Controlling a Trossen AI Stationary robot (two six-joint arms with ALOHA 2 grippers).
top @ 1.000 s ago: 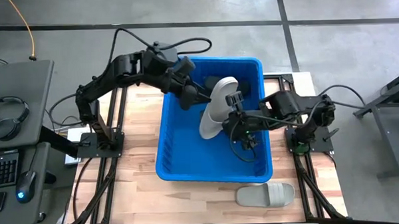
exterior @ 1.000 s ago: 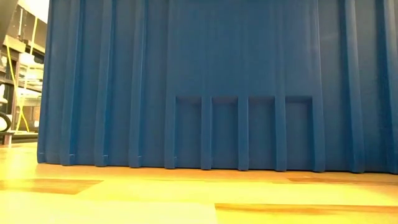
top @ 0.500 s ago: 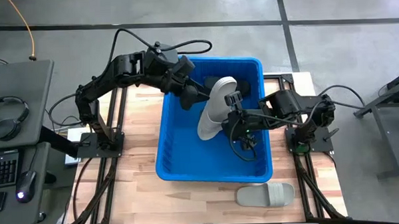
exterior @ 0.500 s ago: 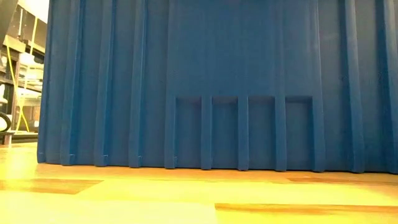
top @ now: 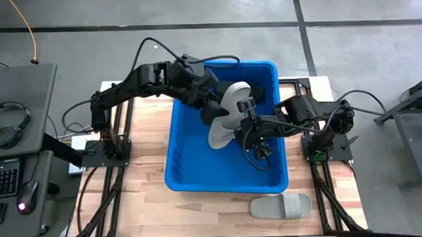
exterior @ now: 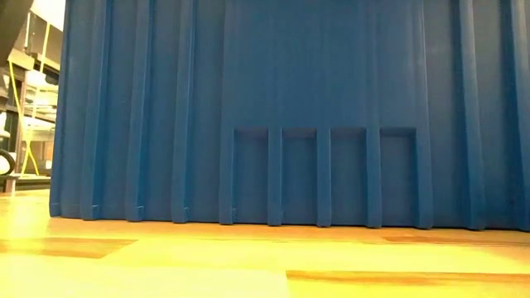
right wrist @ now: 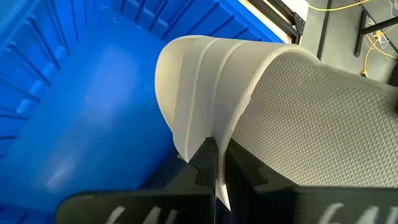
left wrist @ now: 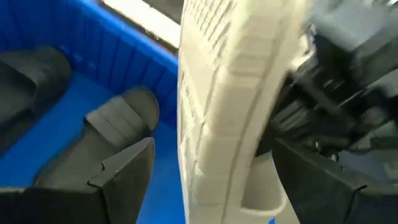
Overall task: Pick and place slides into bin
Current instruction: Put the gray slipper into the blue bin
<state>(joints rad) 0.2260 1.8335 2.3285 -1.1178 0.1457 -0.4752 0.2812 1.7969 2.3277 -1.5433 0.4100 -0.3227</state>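
The blue bin (top: 172,162) stands mid-table and fills the low view (exterior: 290,99). My right gripper (top: 250,111) is shut on a light grey slide (top: 225,114), which it holds tilted over the bin's far half. My left gripper (top: 216,108) is open, with a finger on either side of the slide's sole (left wrist: 211,112); I cannot tell whether it touches. Black slides (left wrist: 118,118) lie on the bin's floor at the far side (top: 227,85). A second light grey slide (top: 281,205) lies sole-down on the table in front of the bin's right end. My right gripper pinches the edge of the slide's wide strap (right wrist: 202,134) between its two fingers, which come from the table's right. The slide is lifted clear of the bin's floor and stands steeply tilted, with its textured footbed (right wrist: 311,106) facing the gripper.
The bin's ribbed walls (right wrist: 56,56) close in both grippers. The two arms meet closely over the bin's far half. Bare wooden table top (top: 143,198) lies to the bin's left and in front of it.
My left gripper has gone toward the table's right edge and a little nearer, up to the held slide, and now stands with its fingers on both sides of it. My right gripper and the slide have stayed nearly in place.
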